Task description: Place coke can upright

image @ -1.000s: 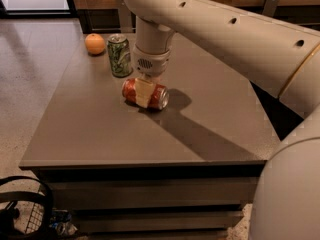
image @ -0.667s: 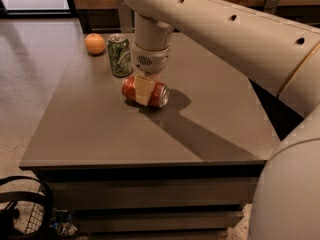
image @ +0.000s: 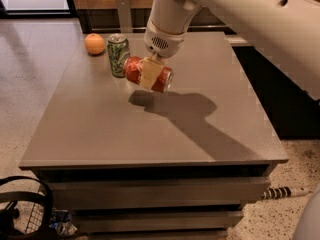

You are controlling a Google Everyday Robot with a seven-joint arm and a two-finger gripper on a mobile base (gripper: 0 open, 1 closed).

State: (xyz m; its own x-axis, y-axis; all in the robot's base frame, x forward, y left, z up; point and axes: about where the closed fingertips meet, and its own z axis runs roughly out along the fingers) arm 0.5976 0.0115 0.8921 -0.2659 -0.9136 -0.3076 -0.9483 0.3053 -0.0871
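Note:
The red coke can (image: 135, 70) hangs on its side in the air, lifted clear of the grey table (image: 100, 129), with its shadow on the tabletop below. My gripper (image: 150, 74) reaches down from the white arm and is shut on the can's middle; one cream finger (image: 151, 72) lies across its front. The can is close to the green can on its left.
A green patterned can (image: 118, 54) stands upright at the table's back left. An orange (image: 94, 43) lies beyond it near the back left corner. A dark wire basket (image: 20, 211) sits on the floor at the lower left.
The coke can lay on the tabletop under the gripper before. Now the gripper has lifted it off the table, still on its side.

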